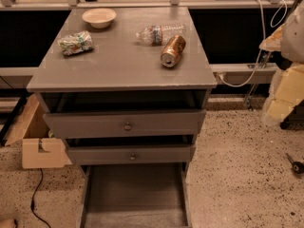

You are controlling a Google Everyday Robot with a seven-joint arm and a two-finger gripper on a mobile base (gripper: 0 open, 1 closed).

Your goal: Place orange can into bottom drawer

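The orange can (172, 51) lies on its side on the right part of the grey cabinet top (118, 63), its silver top facing the front. The bottom drawer (135, 194) is pulled out wide open at the bottom of the view, and its flat grey floor is bare. My gripper is in view. A pale blurred shape (290, 32) at the right edge is part of it.
A clear plastic bottle (159, 33) lies just behind the can. A green-and-white snack bag (75, 42) and a white bowl (99, 17) sit on the left and back. Two upper drawers (127, 126) stand slightly out. A cardboard box (40, 148) stands on the floor at left.
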